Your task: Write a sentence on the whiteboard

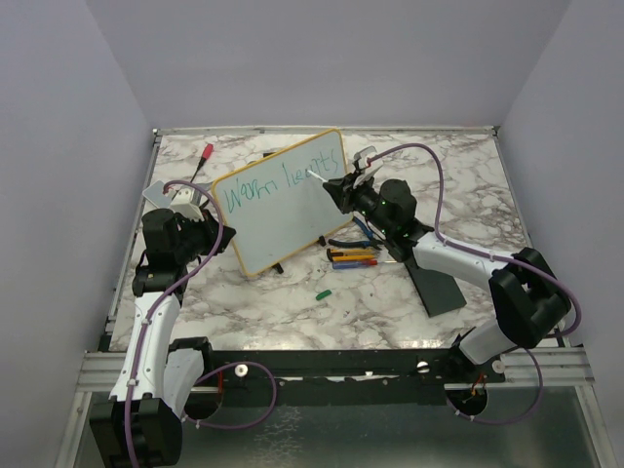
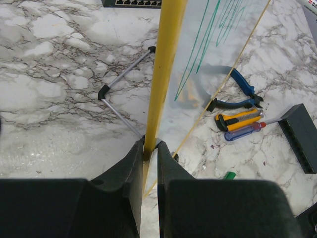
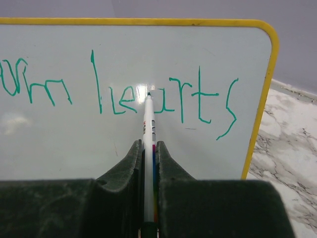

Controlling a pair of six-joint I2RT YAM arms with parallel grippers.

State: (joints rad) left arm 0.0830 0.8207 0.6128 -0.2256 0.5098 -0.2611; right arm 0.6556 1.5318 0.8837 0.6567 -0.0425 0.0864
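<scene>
Yellow rim of whiteboard pinched tight by left fingers at its 9 o'clock edge | board upright, 11 o'clock of counter centre | teal sentence "Warm hearts" | right fingers closed on marker, tip at "hearts", board's 2 o'clock

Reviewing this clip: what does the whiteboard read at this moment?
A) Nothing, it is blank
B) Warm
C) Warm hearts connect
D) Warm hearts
D: the whiteboard carries only the green words "Warm hearts" on one line, with bare white below them; the marker tip sits at "hearts".
</scene>
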